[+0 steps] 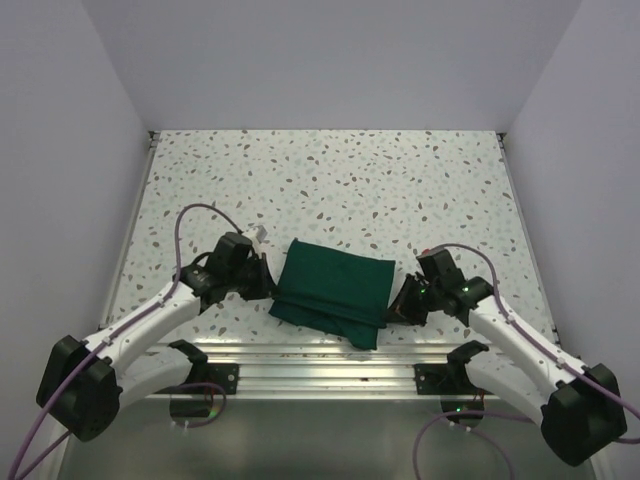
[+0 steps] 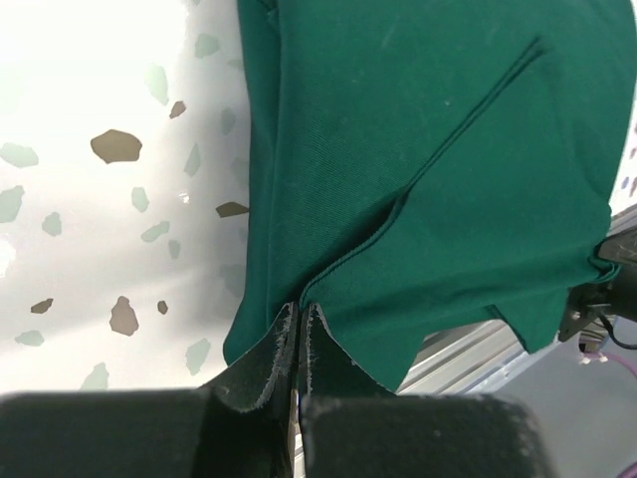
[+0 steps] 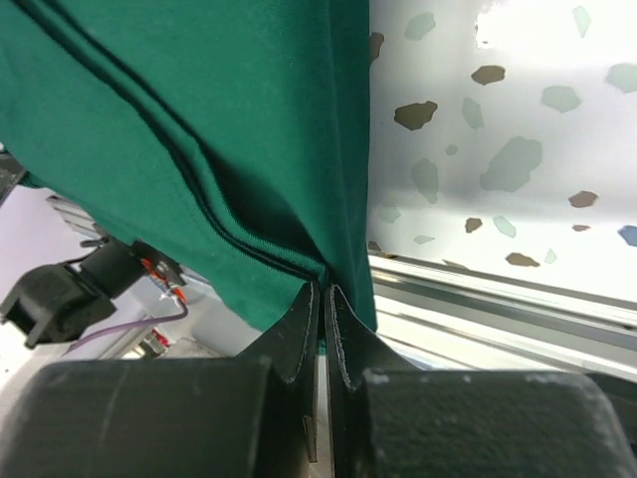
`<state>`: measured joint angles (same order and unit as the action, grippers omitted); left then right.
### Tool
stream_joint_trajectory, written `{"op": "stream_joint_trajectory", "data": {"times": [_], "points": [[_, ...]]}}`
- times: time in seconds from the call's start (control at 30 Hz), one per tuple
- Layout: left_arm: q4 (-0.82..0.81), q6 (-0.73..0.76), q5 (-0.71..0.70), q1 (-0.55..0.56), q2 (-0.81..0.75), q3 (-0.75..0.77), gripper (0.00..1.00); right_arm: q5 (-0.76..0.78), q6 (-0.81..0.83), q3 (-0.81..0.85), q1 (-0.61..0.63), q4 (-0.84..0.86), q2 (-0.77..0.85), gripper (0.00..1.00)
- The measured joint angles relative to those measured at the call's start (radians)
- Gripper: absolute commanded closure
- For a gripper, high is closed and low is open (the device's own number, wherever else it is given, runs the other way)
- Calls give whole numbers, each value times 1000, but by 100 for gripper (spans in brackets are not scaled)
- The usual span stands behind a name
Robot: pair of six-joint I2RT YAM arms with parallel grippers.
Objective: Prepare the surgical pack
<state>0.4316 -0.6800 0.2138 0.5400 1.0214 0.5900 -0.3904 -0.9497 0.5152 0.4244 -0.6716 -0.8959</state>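
The surgical pack is a dark green fabric drape folded into a rectangular bundle near the front of the table, one corner hanging toward the front rail. My left gripper is shut on its left edge; in the left wrist view the closed fingertips pinch the green fabric. My right gripper is shut on its right edge; in the right wrist view the closed fingertips pinch the fabric. The bundle looks lifted slightly between both grippers.
The speckled white table is walled on left, right and back. An aluminium rail runs along the front edge under the pack's hanging corner. Purple cables loop by both arms.
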Motion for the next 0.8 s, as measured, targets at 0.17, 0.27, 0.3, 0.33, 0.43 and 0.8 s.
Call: {"op": "stream_joint_trajectory", "data": {"times": [0.17, 0.27, 0.3, 0.33, 0.43, 0.8], "points": [[-2, 2, -8, 0, 34, -8, 100, 42, -57, -25, 96, 57, -50, 82], [-4, 3, -11, -1, 41, -9, 94, 65, -71, -23, 110, 50, -58, 64], [-4, 6, -14, -1, 42, -9, 92, 78, -72, -22, 111, 40, -56, 61], [-4, 10, -15, -1, 43, -9, 91, 91, -73, -22, 112, 33, -50, 60], [-6, 10, -17, -1, 45, -9, 78, 117, -79, -22, 113, 24, -23, 59], [-9, 23, -39, -1, 61, -14, 51, 138, -71, -22, 122, 64, -45, 51]]}}
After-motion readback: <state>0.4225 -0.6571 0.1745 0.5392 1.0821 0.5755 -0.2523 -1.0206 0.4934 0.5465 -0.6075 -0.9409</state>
